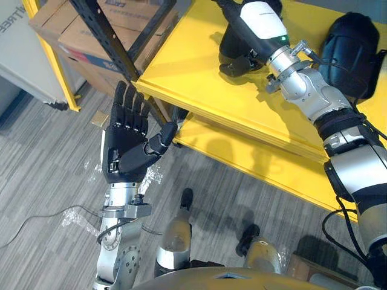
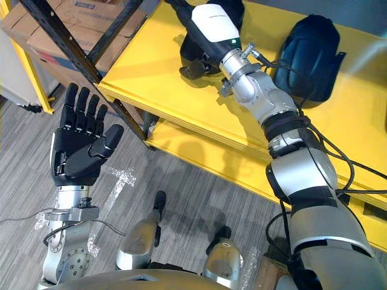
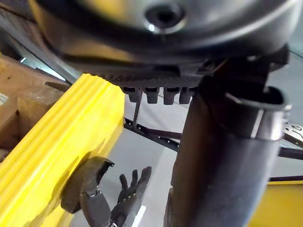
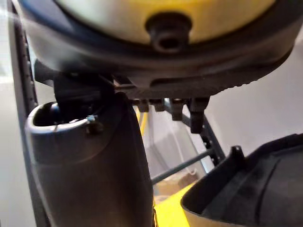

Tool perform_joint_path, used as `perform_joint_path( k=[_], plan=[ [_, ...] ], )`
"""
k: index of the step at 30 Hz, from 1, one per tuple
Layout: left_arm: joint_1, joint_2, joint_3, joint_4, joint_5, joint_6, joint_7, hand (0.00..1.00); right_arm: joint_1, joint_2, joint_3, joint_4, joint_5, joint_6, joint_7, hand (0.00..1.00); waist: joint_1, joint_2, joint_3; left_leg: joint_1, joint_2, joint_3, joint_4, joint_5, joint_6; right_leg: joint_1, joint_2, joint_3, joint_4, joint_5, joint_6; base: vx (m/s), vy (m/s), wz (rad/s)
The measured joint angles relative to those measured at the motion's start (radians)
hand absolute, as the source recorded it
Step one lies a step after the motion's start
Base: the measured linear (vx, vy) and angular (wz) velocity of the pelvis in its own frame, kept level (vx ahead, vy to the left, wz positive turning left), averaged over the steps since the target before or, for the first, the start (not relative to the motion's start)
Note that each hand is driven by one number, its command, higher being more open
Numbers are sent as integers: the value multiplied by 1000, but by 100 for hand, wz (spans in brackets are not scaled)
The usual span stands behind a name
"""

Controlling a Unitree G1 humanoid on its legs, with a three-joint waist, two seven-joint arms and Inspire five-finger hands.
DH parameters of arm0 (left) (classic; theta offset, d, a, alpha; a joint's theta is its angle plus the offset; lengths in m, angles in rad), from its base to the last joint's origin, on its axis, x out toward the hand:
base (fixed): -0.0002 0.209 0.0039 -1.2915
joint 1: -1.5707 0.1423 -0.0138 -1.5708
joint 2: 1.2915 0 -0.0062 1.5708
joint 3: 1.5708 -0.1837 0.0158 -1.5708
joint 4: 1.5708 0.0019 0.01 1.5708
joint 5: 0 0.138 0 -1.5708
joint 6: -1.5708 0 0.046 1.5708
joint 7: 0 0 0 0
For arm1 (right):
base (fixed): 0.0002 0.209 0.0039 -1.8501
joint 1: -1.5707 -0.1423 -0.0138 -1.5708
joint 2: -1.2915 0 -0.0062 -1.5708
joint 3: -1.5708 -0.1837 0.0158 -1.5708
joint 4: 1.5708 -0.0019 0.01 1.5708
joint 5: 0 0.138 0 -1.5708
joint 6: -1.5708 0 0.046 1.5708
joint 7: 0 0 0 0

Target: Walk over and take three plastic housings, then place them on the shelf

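The right hand (image 3: 124,203) is over the yellow shelf (image 1: 199,78) at the upper middle of the head views, its arm reaching in from the lower right. In the left wrist view its fingers (image 3: 135,182) look loose and uncurled, and they close round nothing. A black housing (image 3: 83,182) sits on the shelf under the hand, between its thumb and fingers; I cannot tell whether the two touch.

A second housing (image 1: 351,51) of about the same size rests on the same shelf in the upper right of the frame, on the far side of the right forearm. Its long axis runs roughly up and down the picture.

The left hand (image 1: 124,148) hangs at the lower left over the grey floor (image 1: 54,175), palm towards the camera, fingers straight and spread, empty. It is well apart from both housings.

So the right hand is much the nearer to both housings. The first one lies right under it. Any next touch there looks like the right hand's work.
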State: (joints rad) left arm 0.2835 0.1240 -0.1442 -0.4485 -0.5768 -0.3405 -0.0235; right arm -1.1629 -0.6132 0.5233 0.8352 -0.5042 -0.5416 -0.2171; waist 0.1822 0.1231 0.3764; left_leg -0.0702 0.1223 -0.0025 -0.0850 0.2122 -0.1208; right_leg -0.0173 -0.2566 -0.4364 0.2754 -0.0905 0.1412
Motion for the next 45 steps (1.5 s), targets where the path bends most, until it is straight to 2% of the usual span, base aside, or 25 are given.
perform_joint_path(
  k=[2,5,11,13,15,16,17,18,24,28,36,45],
  plan=[
    [-2,0,1,0,0,1,-11,100,70,-4,0,-99,2,7,22,100,-6,0,-38,4,0,16,0,-2,1,11,6,4,-33,19,1,1,-10,-10],
    [-3,0,2,1,0,1,-13,100,141,-1,-1,-246,25,17,76,100,-23,-4,-63,15,5,29,-1,-2,1,37,19,5,-79,44,3,-17,-8,-9],
    [-8,1,2,20,13,15,-33,100,230,49,-8,-449,88,65,94,100,-35,-10,-120,28,20,61,-4,-20,-8,59,45,27,-150,82,-2,-54,-16,-16],
    [-9,4,2,20,37,15,-34,100,314,115,-71,-557,141,120,94,100,-47,-26,-149,31,24,65,-4,-24,-7,71,53,29,-175,93,-2,-28,-15,-6],
    [-9,5,2,20,37,17,-33,100,344,142,-95,-599,170,153,94,100,-49,-30,-152,40,24,74,-4,-26,-6,74,53,34,-179,95,-2,-22,-10,-12],
    [-9,8,1,20,38,23,-31,100,389,172,-126,-652,200,204,91,100,-51,-32,-163,44,24,83,-4,-28,-5,78,55,41,-192,103,-3,-17,-4,-16],
    [-10,9,2,20,38,26,-30,100,408,185,-140,-666,205,224,90,100,-51,-33,-169,44,24,87,-4,-28,-4,78,55,43,-196,107,-3,-9,-4,-15],
    [-11,11,2,20,38,31,-30,100,440,208,-158,-687,207,269,82,100,-55,-33,-176,45,24,90,-4,-28,-4,81,57,46,-208,113,-3,1,-8,-9],
    [-9,12,-4,20,78,68,-22,100,573,273,-190,-680,207,471,62,100,-75,-36,-190,42,26,92,-4,-28,-4,95,68,48,-249,136,-2,0,-2,-1],
    [-5,12,-3,21,78,86,9,100,603,298,-212,-673,218,538,39,100,-80,-35,-190,39,26,93,-4,-26,0,100,71,48,-267,144,-2,0,0,0],
    [1,12,1,21,104,84,62,100,603,317,-268,-630,283,554,36,100,-74,-35,-195,-23,25,89,-4,-14,2,36,70,52,-259,150,0,3,-4,1],
    [1,6,2,21,152,79,123,100,603,319,-267,-583,296,555,98,100,-81,-31,-186,-27,25,88,-4,-15,-1,20,68,60,-243,140,-10,-2,-1,0]
  ],
)
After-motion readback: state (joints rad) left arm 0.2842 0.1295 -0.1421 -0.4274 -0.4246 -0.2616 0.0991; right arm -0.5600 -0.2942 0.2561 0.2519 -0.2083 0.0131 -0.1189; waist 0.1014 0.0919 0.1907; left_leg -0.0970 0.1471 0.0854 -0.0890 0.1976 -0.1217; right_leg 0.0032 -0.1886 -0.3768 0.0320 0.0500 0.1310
